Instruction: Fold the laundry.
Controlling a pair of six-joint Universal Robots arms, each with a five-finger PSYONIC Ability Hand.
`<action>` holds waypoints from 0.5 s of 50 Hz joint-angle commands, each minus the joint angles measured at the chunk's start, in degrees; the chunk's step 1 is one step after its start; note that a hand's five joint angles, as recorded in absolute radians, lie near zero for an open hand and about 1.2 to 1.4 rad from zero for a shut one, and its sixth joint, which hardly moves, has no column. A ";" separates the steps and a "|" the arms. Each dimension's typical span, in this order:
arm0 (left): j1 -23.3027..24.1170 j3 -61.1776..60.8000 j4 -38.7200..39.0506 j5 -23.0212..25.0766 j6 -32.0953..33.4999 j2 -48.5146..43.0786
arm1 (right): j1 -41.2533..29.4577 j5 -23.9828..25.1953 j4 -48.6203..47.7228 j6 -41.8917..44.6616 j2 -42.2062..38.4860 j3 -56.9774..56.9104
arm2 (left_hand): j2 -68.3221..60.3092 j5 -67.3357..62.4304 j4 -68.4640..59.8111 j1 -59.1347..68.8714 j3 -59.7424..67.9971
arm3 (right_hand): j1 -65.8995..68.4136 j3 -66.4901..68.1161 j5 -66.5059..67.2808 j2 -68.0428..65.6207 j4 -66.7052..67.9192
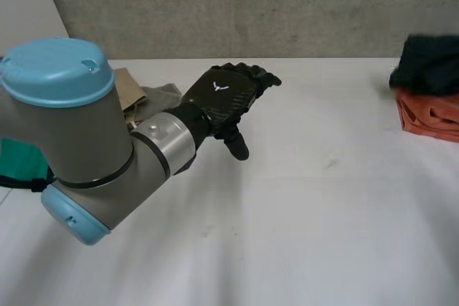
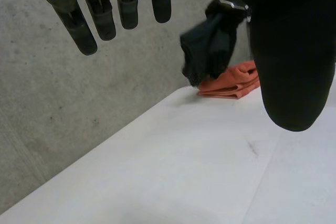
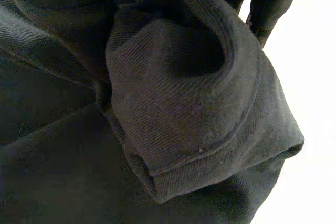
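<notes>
The step in hand looks like putting the dark garment [image 2: 207,51] onto the pile. In the head view it sits at about 2 o'clock, hanging just above a folded orange cloth [image 1: 430,116] at 3 o'clock. It is bunched against the palm of the right hand [image 3: 262,11]. I cannot tell how that hand grips it, as the cloth covers the palm.

To do this well, the garment should be lowered onto the orange cloth so the folded piece is not pushed out of place. It can then be let go on top of the orange cloth so it stays stacked instead of landing in a heap. A rolled hem or cuff shows in the right wrist view, and finding that edge would give the other hand something to take.

The left hand [image 1: 229,98] hovers above the worktop at about 12 o'clock. It is wide open and holds nothing: its fingers [image 2: 84,24] are straight and point toward 2 o'clock, and its thumb [image 1: 237,145] hangs down. It is well apart from the garment and would have to reach across toward 2 o'clock to help.
</notes>
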State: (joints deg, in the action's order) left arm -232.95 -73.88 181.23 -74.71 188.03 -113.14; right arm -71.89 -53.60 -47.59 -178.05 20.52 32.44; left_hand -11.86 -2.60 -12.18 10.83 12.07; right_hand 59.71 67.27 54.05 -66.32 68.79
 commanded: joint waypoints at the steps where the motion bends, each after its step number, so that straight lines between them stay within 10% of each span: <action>1: 0.13 -0.56 0.00 -0.08 0.06 -0.24 | 4.56 6.66 -6.72 -1.60 -0.48 12.28 | 0.13 0.88 0.45 0.90 -0.34 | 20.29 12.73 15.95 -13.68 11.21; 16: 0.39 -1.53 0.00 -0.08 0.06 0.28 | 8.44 10.36 -4.46 -1.69 9.18 25.12 | 0.13 0.88 0.45 0.90 -0.34 | 17.69 10.13 13.34 -11.07 8.60; 19: 0.39 -1.53 0.00 -0.08 0.06 0.37 | 8.61 10.19 -0.59 -1.60 11.47 26.45 | 0.13 0.88 0.45 0.90 -0.34 | -29.99 -37.55 -34.34 36.61 -39.08; 25: 1.00 -1.53 0.00 -0.08 0.06 0.55 | 9.93 9.49 13.73 2.00 15.08 27.24 | 0.13 0.88 0.45 0.90 -0.34 | -49.71 -57.27 -54.05 56.32 -58.79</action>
State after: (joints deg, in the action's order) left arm -232.40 -75.43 181.23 -74.80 188.10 -112.69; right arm -63.07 -43.33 -45.86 -178.99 32.63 59.14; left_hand -11.86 -2.60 -12.18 10.83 12.07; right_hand 19.97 19.24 8.14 -18.92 19.02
